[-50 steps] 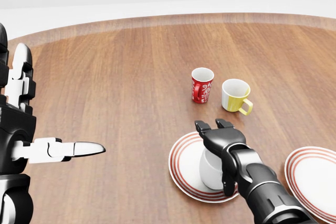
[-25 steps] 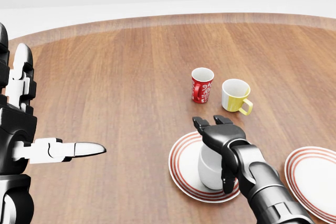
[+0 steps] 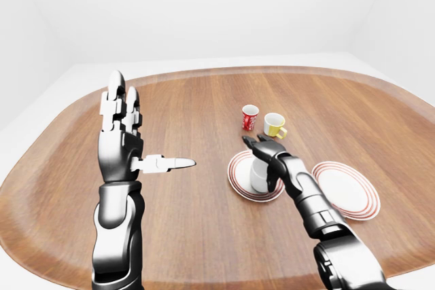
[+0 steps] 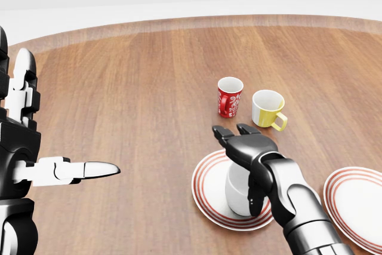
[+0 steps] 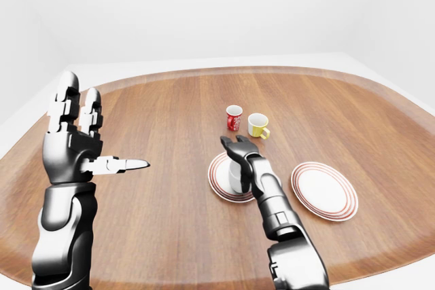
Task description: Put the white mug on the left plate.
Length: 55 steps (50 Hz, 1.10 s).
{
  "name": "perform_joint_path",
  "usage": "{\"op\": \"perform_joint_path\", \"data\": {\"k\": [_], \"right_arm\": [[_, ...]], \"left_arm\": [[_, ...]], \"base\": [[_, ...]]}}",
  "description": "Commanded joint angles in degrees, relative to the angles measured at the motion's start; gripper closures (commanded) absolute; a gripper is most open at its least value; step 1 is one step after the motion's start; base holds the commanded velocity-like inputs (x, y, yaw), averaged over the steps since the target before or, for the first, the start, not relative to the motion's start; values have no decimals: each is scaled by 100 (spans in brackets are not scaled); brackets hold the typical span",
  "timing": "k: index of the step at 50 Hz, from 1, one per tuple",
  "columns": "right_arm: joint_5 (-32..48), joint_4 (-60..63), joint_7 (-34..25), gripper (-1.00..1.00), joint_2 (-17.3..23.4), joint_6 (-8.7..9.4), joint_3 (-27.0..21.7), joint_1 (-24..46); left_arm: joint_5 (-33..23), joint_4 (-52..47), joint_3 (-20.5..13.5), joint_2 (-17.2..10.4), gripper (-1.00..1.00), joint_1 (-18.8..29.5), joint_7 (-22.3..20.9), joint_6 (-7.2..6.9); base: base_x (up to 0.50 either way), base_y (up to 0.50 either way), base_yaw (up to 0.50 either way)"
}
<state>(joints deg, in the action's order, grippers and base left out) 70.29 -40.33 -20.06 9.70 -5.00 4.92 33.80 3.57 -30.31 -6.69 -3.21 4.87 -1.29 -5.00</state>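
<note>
The white mug (image 4: 237, 193) stands upright on the left red-rimmed plate (image 4: 203, 190), low and right of centre in the head view. My right hand (image 4: 242, 165) hovers over the mug's top. Its fingers (image 4: 222, 132) are spread flat and point away past the rim, while the thumb hangs down the mug's right side. The mug's rim and handle are hidden under the hand. Far to the left my left hand (image 3: 146, 130) is raised and open, fingers pointing up and thumb pointing right, holding nothing.
A red patterned mug (image 4: 230, 96) and a yellow mug (image 4: 267, 108) stand just above the left plate. A second red-rimmed plate (image 4: 358, 198) lies at the right edge. The round wooden table (image 3: 204, 236) reaches wide to the left.
The right hand's fingers have lifted off the mug and spread outward, and the hand has risen slightly. The mug stays put on the plate. The left hand has not moved.
</note>
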Motion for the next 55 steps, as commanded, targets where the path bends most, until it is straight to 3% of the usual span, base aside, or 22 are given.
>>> {"op": "perform_joint_path", "data": {"k": [1,8,13,16,17,18,29,40,45,55], "right_arm": [[-46,862,-497,-100,-19,0,-74,-315],[-212,1433,-899,-100,-37,0,-170,-434],[-792,2129,-1609,-100,-192,2,-289,-598],[-1272,2672,-1994,-100,-289,440,-369,-628],[-1441,2828,-1994,-100,-326,657,-401,-593],[-1697,3092,-1994,-100,-394,984,-454,-566],[-3378,4340,-1994,-100,-495,1000,-544,-194],[-4802,4112,-1994,-100,-345,1000,-580,248],[-5048,4107,-1959,-100,-381,1000,-469,-48],[-5810,3731,-1287,-100,-456,1000,-590,-406]], "left_arm": [[-3,-15,0,1,-100,0,5,0],[3,-11,-12,-6,-100,17,9,0],[15,-10,-30,-16,-100,40,15,0],[21,8,-40,-23,-100,48,19,0],[23,5,-41,-24,-100,49,18,0],[23,7,-44,-27,-100,50,18,0],[34,26,-69,-41,-100,61,22,0],[43,-14,-90,-50,-100,72,22,0],[36,-23,-77,-47,-100,68,22,0],[26,-21,-75,-48,-100,69,25,0]], "base": [[0,0,0],[0,0,0],[0,0,0],[0,0,0],[0,0,0],[0,0,0],[0,0,0],[0,0,0],[0,0,0],[0,0,0]]}}
